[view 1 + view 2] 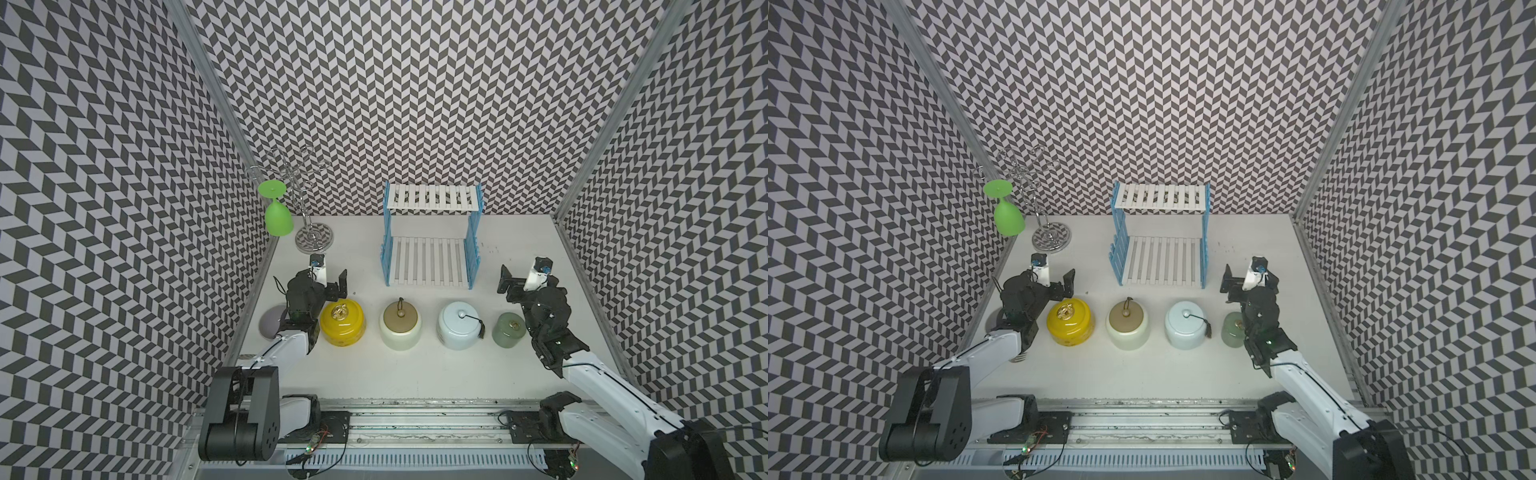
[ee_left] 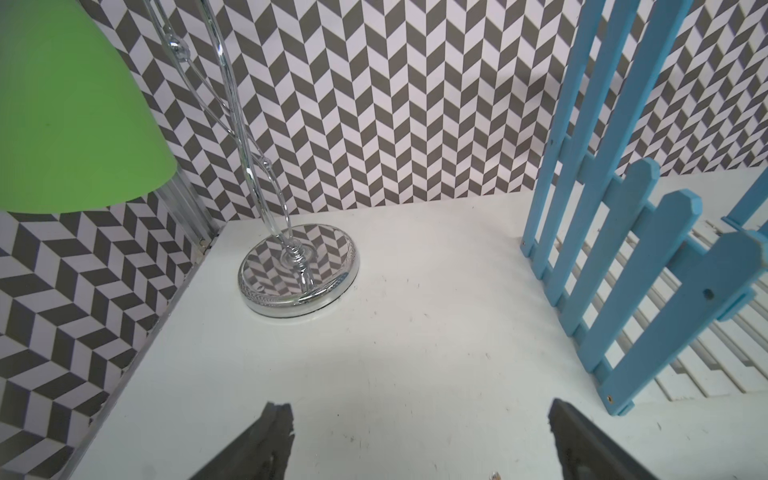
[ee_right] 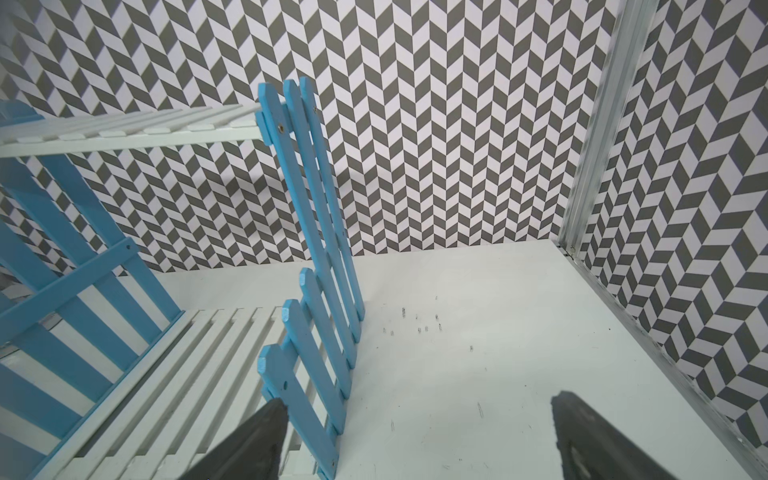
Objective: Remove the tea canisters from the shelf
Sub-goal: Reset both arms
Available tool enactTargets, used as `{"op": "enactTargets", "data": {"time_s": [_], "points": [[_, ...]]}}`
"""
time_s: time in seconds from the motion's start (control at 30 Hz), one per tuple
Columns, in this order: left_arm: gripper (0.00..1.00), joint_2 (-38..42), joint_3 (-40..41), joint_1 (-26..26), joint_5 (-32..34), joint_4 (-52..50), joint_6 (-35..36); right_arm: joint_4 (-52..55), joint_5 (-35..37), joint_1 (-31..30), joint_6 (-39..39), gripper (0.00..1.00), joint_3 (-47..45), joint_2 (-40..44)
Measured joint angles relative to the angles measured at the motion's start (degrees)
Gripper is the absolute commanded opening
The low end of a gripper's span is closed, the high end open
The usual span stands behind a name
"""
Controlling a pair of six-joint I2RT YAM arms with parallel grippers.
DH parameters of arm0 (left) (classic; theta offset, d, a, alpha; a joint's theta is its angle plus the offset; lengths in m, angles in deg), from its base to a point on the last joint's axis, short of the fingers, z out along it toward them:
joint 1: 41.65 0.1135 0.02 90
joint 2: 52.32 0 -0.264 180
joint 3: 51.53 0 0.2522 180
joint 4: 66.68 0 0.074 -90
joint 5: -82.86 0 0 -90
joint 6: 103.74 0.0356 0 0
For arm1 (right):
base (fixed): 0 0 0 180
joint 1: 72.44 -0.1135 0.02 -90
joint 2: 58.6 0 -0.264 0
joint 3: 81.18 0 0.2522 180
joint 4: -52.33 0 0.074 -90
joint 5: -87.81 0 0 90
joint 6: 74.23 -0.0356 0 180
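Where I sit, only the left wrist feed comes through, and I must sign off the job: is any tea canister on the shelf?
Observer: No. In both top views the shelf shows bare slats on both boards.
Operator: Where are they, then?
Observer: All four stand in a row on the table in front of it: yellow canister, cream canister, pale blue canister, sage green canister.
Operator: And the other arm?
Observer: The right hand is open and empty, beside the shelf and not touching it.
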Motion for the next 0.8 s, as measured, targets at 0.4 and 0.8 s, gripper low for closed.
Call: {"op": "enactTargets", "data": {"time_s": [0.4,0.8], "points": [[1.00,-5.38,8.13,0.02,-1.25,21.09,0.09,-9.09,-0.02,4.15,-0.42,1.00,-1.90,-10.01],[1.00,-12.28,11.19,0.02,1.95,35.45,-1.22,-22.29,0.50,6.54,0.79,1.00,-5.86,-19.02]]}}
